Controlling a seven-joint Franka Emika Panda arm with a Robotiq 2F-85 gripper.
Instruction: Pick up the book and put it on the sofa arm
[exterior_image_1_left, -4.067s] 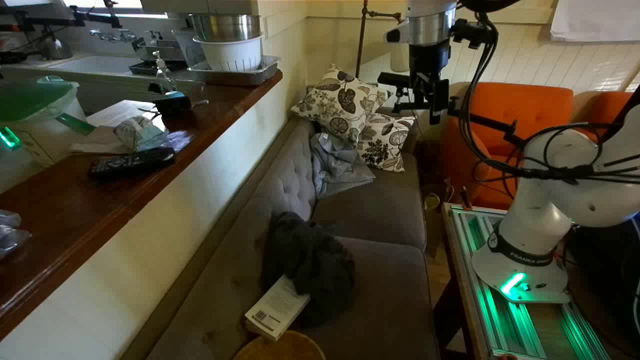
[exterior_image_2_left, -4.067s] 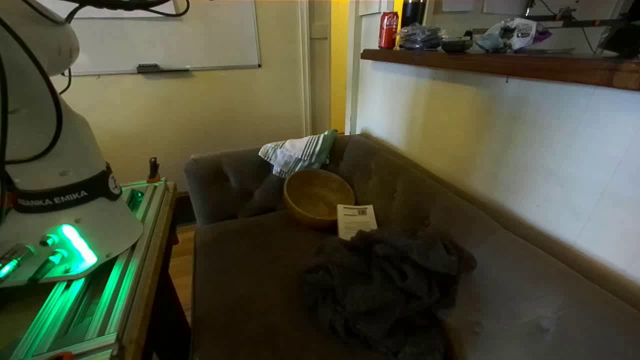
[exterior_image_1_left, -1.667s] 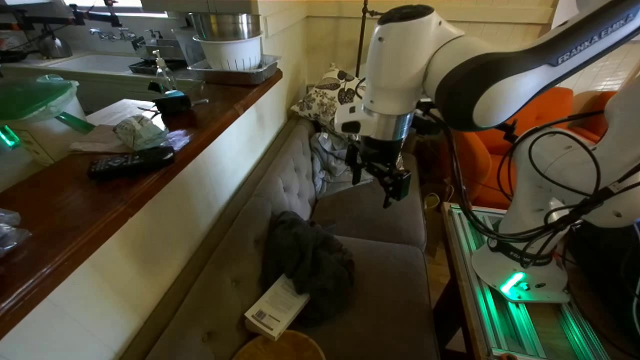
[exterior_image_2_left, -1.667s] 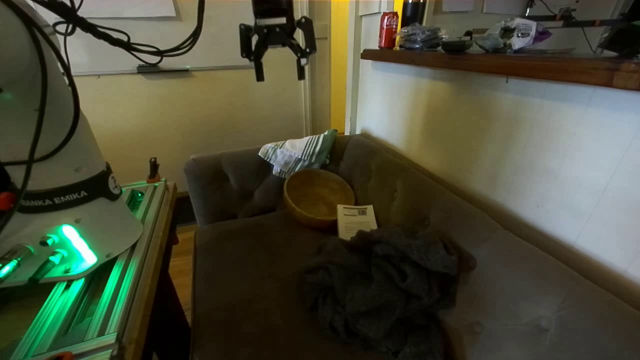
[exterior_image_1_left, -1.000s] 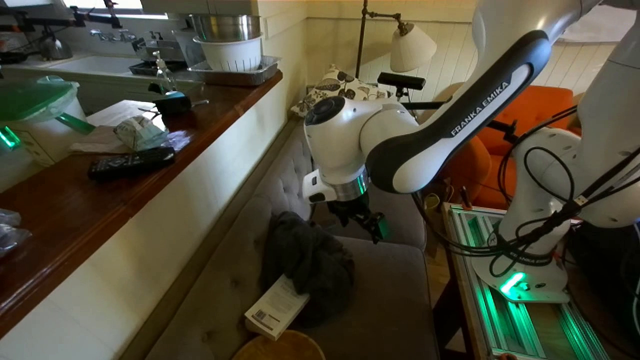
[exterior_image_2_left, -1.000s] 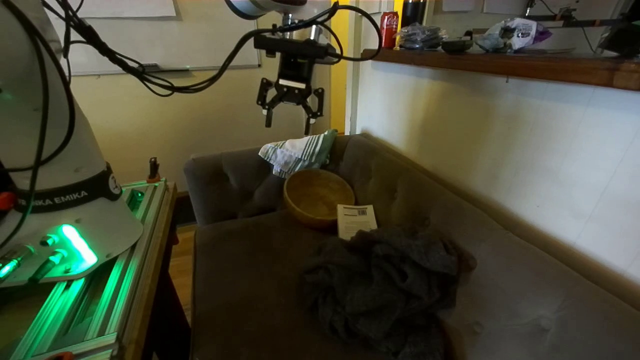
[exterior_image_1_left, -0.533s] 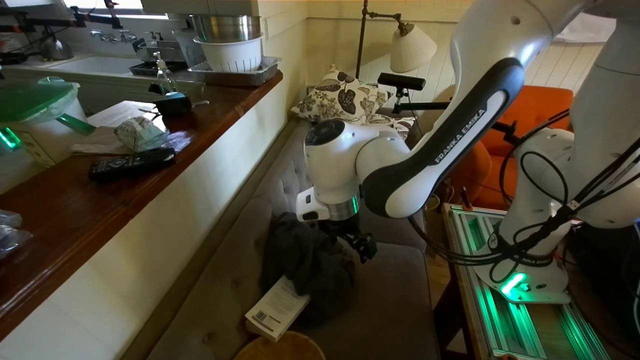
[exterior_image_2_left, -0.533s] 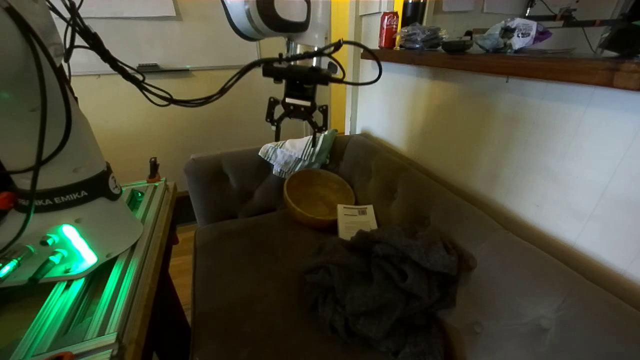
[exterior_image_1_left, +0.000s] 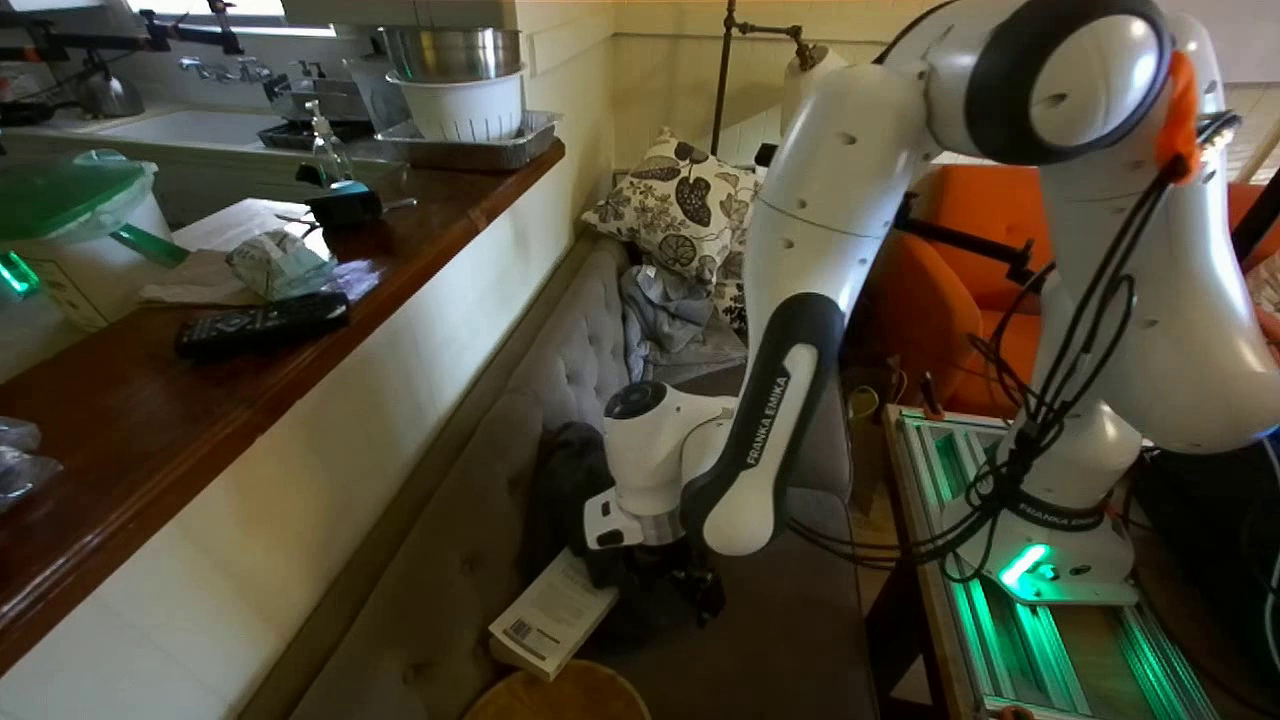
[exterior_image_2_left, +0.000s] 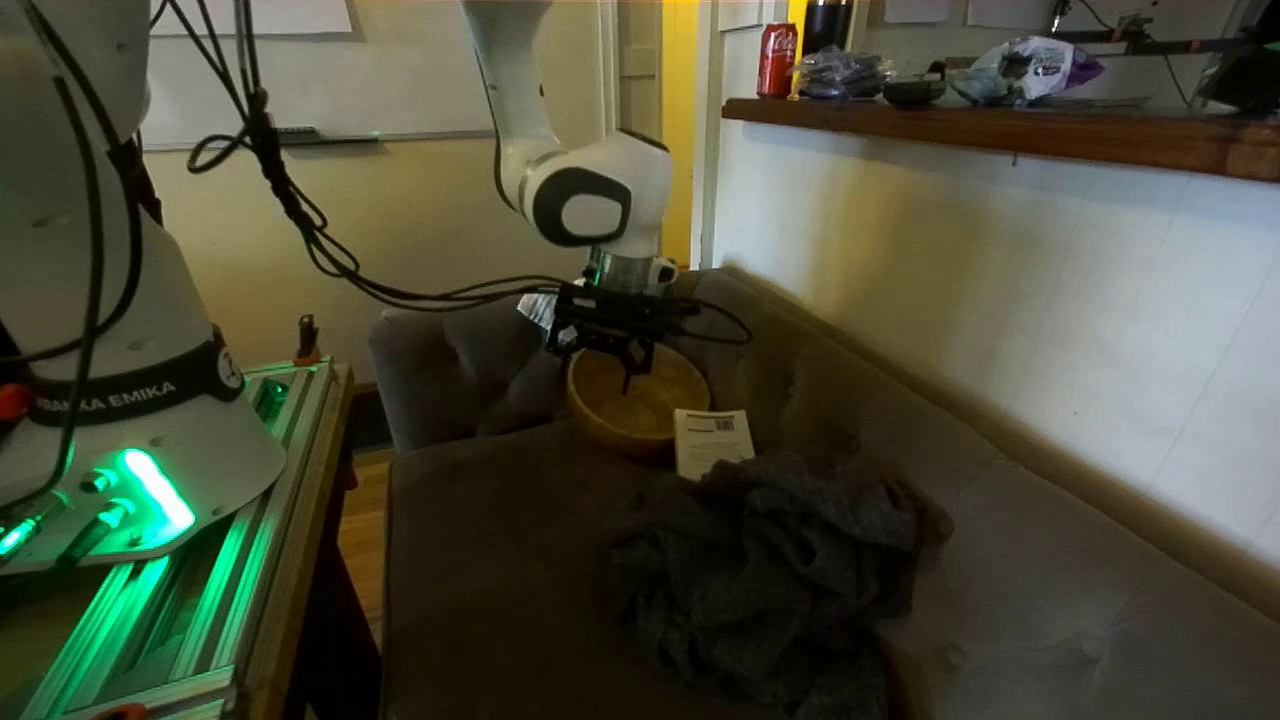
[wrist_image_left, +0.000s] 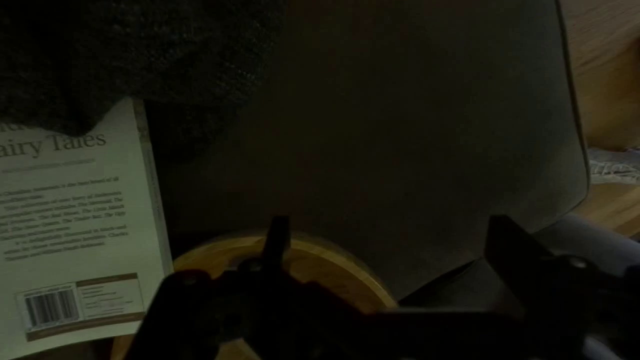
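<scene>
Not yet lifted: the book (wrist_image_left: 75, 210)

Left to right in the wrist view: the book lies back cover up, its title end under the cloth (wrist_image_left: 165, 55), its barcode end overlapping the bowl (wrist_image_left: 325, 272), whose rim probably props it and leaves an edge to pinch. Right of the book, the gripper (wrist_image_left: 390, 225) holds nothing: its fingers stand wide apart, presumably for the coming grasp, and look apart from book and bowl. At lower right, apparently, is the sofa arm (wrist_image_left: 600, 242), the goal.
</scene>
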